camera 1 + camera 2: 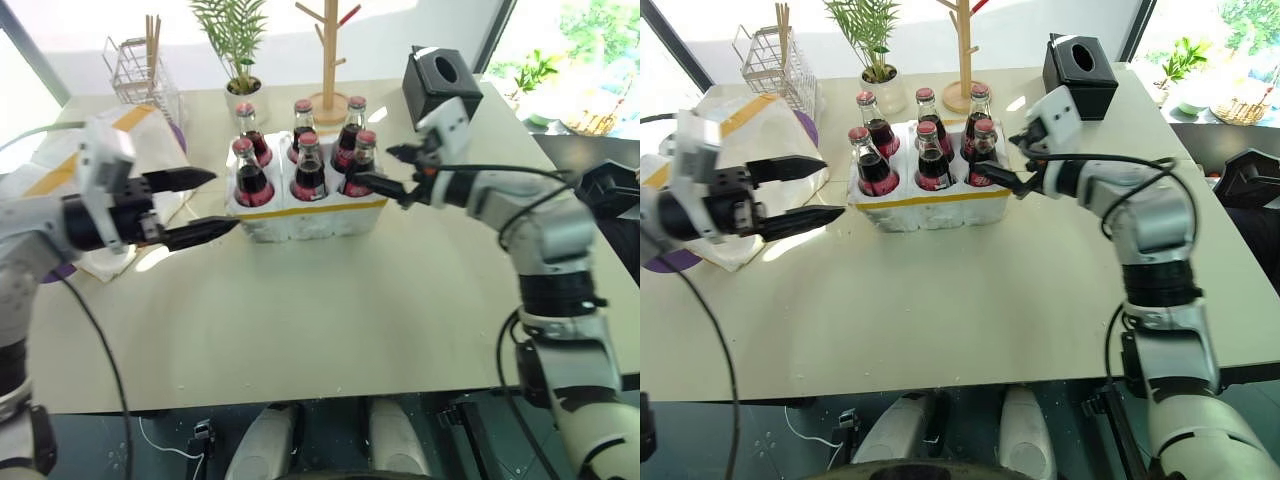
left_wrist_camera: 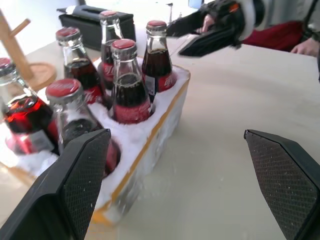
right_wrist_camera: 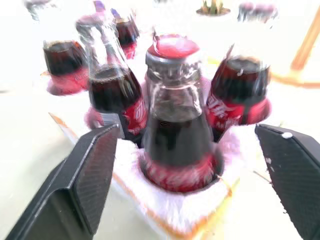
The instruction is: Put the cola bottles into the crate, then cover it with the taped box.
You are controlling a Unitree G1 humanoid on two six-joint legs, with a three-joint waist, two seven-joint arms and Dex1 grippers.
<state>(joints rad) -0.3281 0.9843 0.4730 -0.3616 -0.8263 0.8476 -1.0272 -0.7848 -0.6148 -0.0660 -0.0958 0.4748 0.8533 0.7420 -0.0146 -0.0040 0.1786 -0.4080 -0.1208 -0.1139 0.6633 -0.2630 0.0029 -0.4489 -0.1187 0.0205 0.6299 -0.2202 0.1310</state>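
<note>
All six cola bottles [image 1: 300, 155] stand upright in the crate [image 1: 310, 215] on the surface [image 1: 330, 310]. Right gripper [image 1: 388, 170], jaws released, sits at the crate's 3 o'clock corner, nearest bottle [image 3: 177, 120] between them, ungripped. Left gripper [image 1: 200, 205], jaws released and empty, is at 9 o'clock, just clear. The taped box [image 1: 60, 170] lies beyond it.

Glass, foam and matt board
Glossy glass cola bottles [image 1: 309, 170] sit in the crumbly white foam crate [image 1: 310, 218]; the bench [image 1: 330, 310] looks smooth and matt; the tool fingers [image 2: 82, 185] show textured black pads.

Cola bottles [image 2: 127, 80] stand in the crate [image 2: 150, 145].
</note>
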